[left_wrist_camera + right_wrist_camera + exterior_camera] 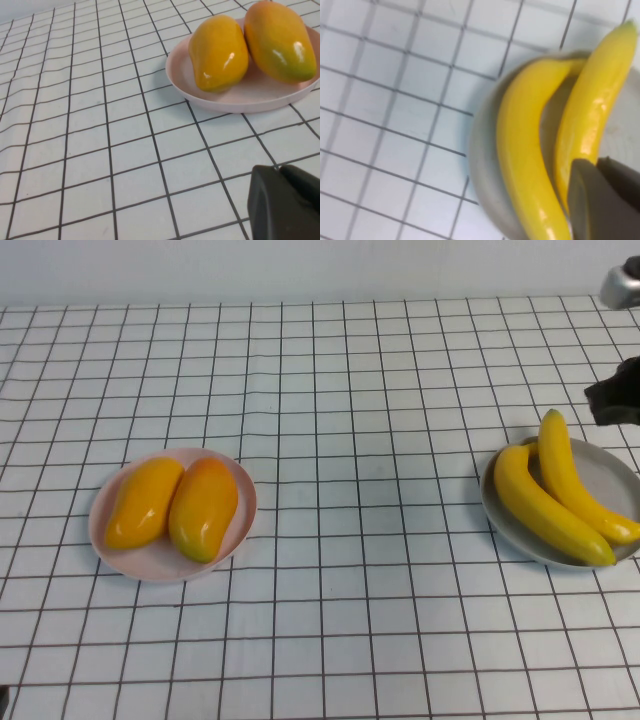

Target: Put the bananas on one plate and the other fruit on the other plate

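Two yellow bananas [545, 505] [575, 485] lie side by side on the grey plate [610, 472] at the right. Two orange-yellow mango-like fruits [145, 502] [204, 508] lie on the pale pink plate [160, 565] at the left. My right gripper [598, 400] hovers just behind the grey plate at the right edge, shut and empty. In the right wrist view it [597, 162] is above the bananas [520, 145] and the plate [482, 150]. My left gripper [277, 170] is shut and empty, low over the cloth, short of the pink plate [240, 100] and its fruits [218, 52].
A white cloth with a black grid covers the table [350, 440]. The silver metal at the far right corner is part of my right arm. The grey plate reaches the right edge of the high view.
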Tool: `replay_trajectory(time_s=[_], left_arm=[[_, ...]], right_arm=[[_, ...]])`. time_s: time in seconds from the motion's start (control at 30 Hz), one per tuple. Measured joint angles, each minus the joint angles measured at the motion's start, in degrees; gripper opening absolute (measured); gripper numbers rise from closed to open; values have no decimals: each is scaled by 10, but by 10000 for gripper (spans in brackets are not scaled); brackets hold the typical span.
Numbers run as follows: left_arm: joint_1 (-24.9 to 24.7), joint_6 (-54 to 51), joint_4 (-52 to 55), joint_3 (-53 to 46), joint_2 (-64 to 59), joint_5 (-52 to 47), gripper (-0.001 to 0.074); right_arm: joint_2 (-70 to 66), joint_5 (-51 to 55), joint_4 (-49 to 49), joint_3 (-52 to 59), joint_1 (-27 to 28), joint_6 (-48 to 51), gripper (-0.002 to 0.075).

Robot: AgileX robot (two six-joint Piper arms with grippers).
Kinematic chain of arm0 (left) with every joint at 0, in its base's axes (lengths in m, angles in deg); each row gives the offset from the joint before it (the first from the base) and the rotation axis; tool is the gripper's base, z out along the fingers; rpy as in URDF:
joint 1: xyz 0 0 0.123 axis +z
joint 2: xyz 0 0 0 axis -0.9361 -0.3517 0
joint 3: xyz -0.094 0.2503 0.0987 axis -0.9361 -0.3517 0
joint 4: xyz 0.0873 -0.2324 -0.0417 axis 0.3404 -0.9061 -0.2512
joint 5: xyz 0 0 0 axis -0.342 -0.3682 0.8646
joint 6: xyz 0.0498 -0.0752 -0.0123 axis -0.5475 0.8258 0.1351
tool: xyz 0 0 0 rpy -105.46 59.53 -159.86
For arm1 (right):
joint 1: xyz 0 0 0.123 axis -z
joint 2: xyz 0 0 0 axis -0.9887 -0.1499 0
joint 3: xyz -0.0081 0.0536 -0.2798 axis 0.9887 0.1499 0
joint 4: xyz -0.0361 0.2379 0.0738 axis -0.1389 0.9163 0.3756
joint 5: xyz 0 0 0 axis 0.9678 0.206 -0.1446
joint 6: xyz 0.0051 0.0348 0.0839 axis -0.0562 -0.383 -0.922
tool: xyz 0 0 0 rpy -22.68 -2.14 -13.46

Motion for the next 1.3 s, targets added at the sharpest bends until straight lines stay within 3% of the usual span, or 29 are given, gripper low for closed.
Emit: replay_trajectory(time_s=[0.17, 0.4, 0.73, 1.03, 1.3], left_arm=[[0, 0, 0, 0, 0, 0, -3], [0, 0, 0, 0, 0, 0, -3], [0, 0, 0, 0, 0, 0, -3], [0, 0, 0, 0, 0, 0, -3], [0, 0, 0, 0, 0, 0, -3]], right_arm=[[177, -95, 61, 140, 0, 28, -13], [452, -226, 193, 313, 0, 158, -14], [747, -234, 208, 435, 0, 162, -15], [801, -225, 130, 507, 0, 43, -15], [801, -257, 111, 575, 0, 107, -15]])
